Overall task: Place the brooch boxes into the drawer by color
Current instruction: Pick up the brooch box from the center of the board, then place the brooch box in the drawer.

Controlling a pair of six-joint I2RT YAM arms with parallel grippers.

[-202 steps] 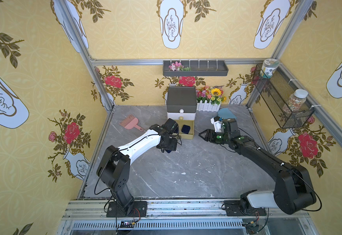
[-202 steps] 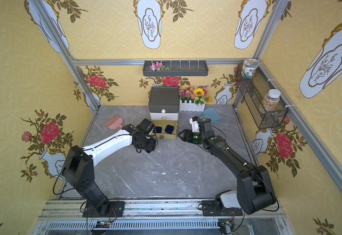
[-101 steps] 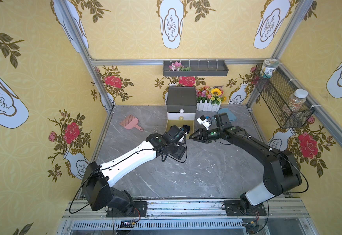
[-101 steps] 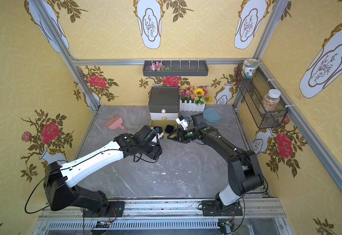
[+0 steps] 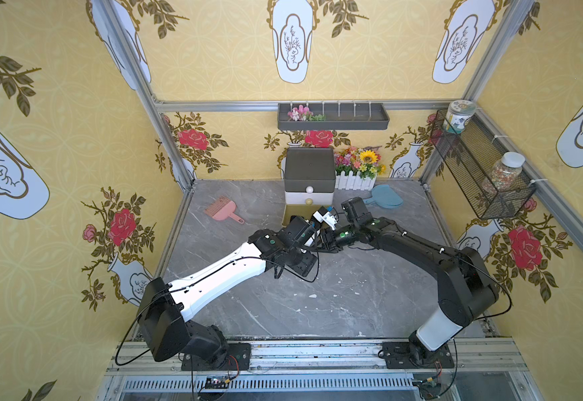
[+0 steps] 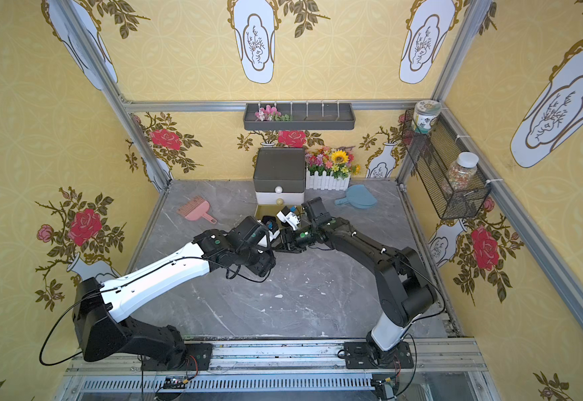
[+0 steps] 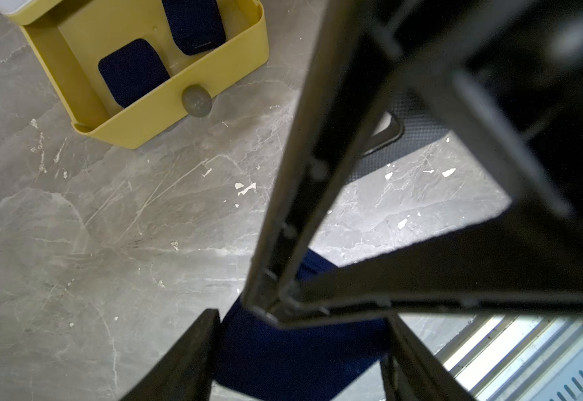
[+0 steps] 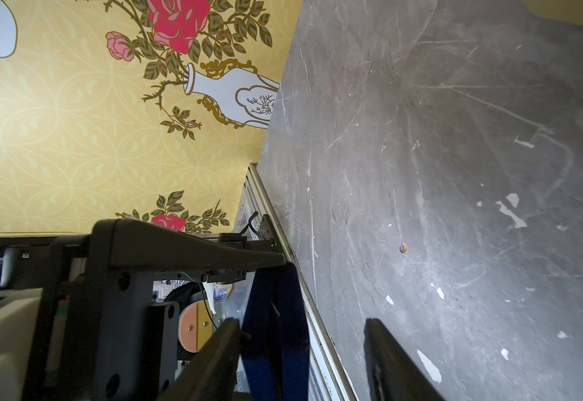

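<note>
Two robot arms meet above the middle of a grey marble tabletop (image 5: 335, 295), just short of a small three-drawer chest (image 5: 309, 170) that stands at 12 o'clock. The chest's olive-yellow bottom drawer (image 7: 165, 114) is pulled open, and two navy boxes (image 7: 132, 69) lie inside it.

The left pincer (image 7: 300, 330) grips a third navy brooch box (image 7: 300, 361) by two opposite edges, apparently clear of the tabletop. The right pincer (image 8: 302, 323) is open around this navy brooch box (image 8: 276, 312). One finger (image 8: 213, 347) touches it, and the other finger (image 8: 390, 361) stands apart from it. This looks like a hand-over between the arms.

The main hazard is timing. If the left pincer lets go before the right pincer has closed firmly, the box would drop to the tabletop, short of the drawer. A squeeze with only one finger seated could also twist the box or pop it out. The arms are very close together, so a small misjudged move could knock them against each other or bump the open drawer.
</note>
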